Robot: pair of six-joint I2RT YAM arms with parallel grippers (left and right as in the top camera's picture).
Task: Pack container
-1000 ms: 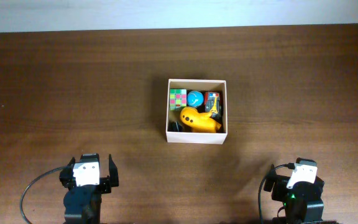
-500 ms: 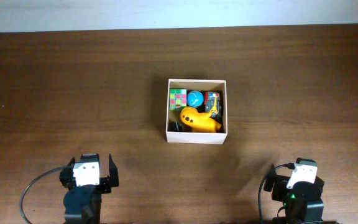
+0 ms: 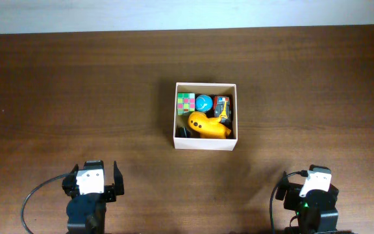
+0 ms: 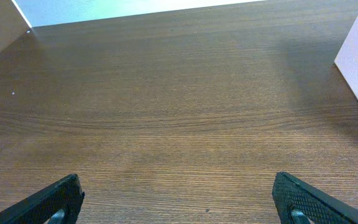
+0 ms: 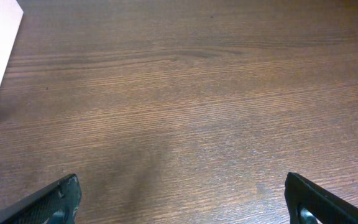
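Dark wood-grain table (image 3: 76,97) lay under both arms. We saw the left gripper (image 4: 178,204) spread wide, holding nothing; the right gripper (image 5: 185,199) stood equally wide and empty. The container (image 3: 205,144) sat mid-table, well apart from both, holding a yellow toy (image 3: 208,125), a colour-squared cube (image 3: 186,102) and a blue ball (image 3: 204,103). Markings on a fourth item (image 3: 222,104), perhaps a label, were too small to read.

The container (image 3: 205,143), a square white-walled open-top box, is set upright at frame centre, filled with small toys (image 3: 208,125).
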